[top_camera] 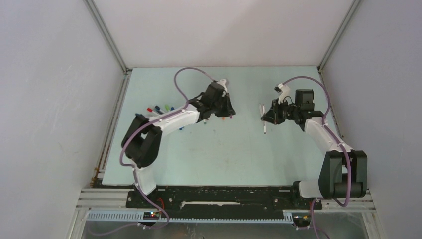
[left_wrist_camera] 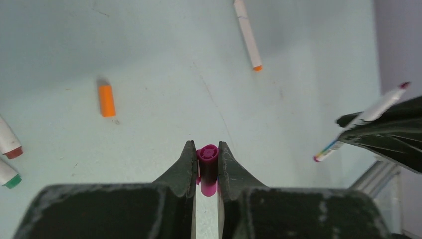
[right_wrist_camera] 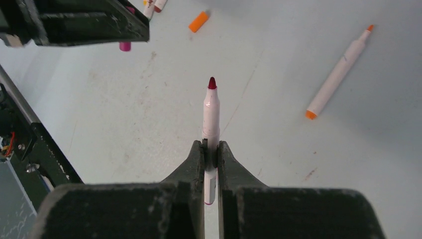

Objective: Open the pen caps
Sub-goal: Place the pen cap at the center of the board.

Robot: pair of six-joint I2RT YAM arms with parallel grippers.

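Note:
My left gripper is shut on a magenta pen cap, which stands off its pen between the fingers, above the table. My right gripper is shut on a white pen barrel whose bare dark-red tip points away from the wrist. From the top view, the left gripper and the right gripper face each other a short way apart over the middle of the table. An orange cap lies loose on the table, and an uncapped orange-tipped pen lies nearby.
Two capped pens, one red and one green, poke in at the left edge of the left wrist view. More pens lie in a cluster beside the left arm. Grey walls enclose the pale blue table.

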